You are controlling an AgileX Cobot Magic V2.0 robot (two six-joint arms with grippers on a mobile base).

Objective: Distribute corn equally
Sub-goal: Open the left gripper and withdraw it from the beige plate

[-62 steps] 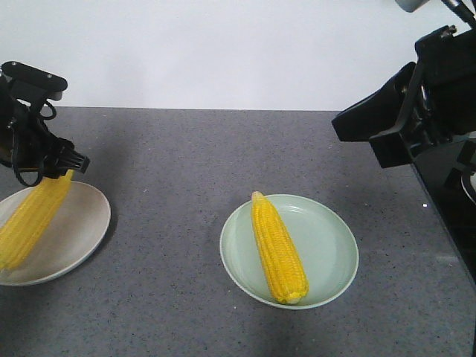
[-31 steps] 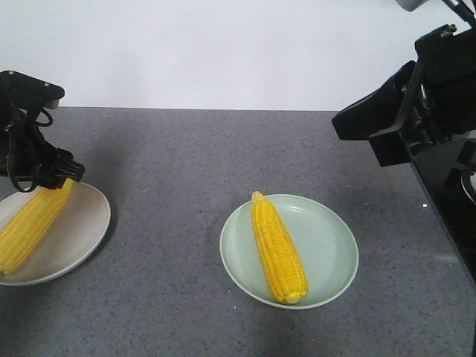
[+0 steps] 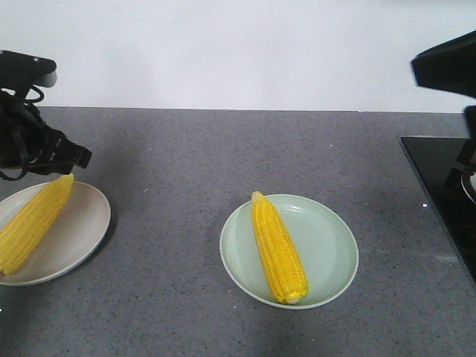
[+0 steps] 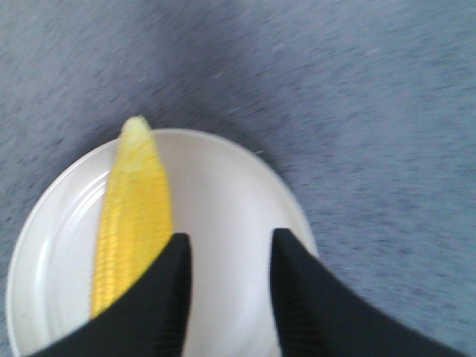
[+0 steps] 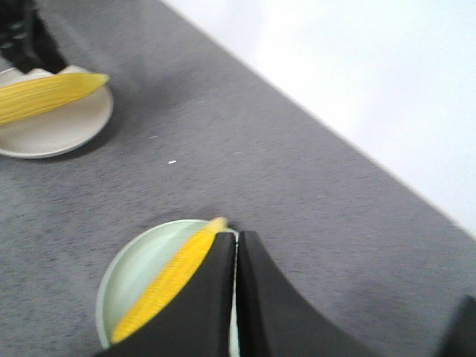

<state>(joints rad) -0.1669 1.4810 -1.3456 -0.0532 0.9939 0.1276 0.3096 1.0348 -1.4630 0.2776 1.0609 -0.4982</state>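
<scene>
While one cob (image 3: 33,222) lies on the white plate (image 3: 78,238) at left and one (image 3: 278,248) on the green plate (image 3: 327,249) | left claw (image 4: 227,286) parted, empty | right claw (image 5: 236,290) closed | risk: left cob's tip overhangs the rim, could be nudged off.

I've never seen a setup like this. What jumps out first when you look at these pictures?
Two bright yellow cobs stand out against the grey countertop: one corn cob lies on the pale green plate in the middle, the other corn cob on the white plate at the left edge. The black left gripper hangs open above the white plate, while the right gripper is shut.
</scene>
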